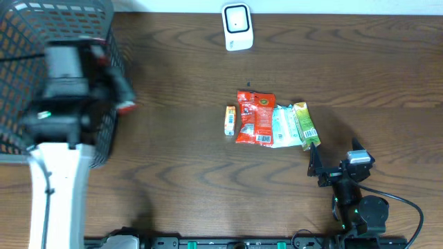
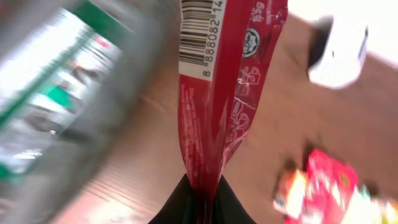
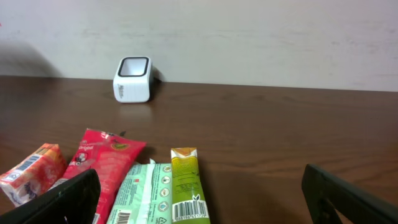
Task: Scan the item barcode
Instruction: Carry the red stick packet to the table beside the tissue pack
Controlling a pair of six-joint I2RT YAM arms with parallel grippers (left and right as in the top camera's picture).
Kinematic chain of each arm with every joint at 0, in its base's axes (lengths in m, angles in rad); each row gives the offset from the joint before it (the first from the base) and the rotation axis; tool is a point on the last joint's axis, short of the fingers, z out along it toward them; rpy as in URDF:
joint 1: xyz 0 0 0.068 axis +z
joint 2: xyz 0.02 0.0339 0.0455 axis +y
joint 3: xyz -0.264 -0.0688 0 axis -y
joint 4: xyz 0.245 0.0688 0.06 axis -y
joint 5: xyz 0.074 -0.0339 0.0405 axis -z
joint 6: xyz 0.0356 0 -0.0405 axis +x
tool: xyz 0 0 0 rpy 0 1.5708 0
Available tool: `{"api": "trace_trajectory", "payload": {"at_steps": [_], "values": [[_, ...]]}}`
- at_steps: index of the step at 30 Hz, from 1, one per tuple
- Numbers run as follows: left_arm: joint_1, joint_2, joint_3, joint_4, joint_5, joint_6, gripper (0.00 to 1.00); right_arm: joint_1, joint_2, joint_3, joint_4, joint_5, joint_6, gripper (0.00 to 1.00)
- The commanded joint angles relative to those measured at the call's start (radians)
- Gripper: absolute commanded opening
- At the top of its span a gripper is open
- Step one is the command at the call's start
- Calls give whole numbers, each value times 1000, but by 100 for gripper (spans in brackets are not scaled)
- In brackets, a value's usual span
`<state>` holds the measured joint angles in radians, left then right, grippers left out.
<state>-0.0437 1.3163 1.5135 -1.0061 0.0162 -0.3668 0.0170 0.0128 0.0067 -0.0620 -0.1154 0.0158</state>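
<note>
The left claw is clenched on one end of a red packet and holds it up beside the basket. Its barcode is exposed, probably so it can be shown to the scanner. The right claw waits released near the packets on the surface.

Looks like pretend shop checkout on test bench. White barcode scanner on brown wood table. Plastic shopping basket at side. Snack packets with barcodes. Plain pale wall behind.
</note>
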Motion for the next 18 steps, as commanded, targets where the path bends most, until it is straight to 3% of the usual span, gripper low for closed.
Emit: {"api": "trace_trajectory", "payload": {"at_steps": [1,10,18], "values": [[-143,74,-90,31,-1,-75,10,-11,-4,-1,-3,2,13,99],[-420,373,-173,223,-1,-137,10,-11,-4,-1,-3,2,13,99],[-480,576,-173,311,-8,-159,10,-11,-4,-1,-3,2,13,99]]}}
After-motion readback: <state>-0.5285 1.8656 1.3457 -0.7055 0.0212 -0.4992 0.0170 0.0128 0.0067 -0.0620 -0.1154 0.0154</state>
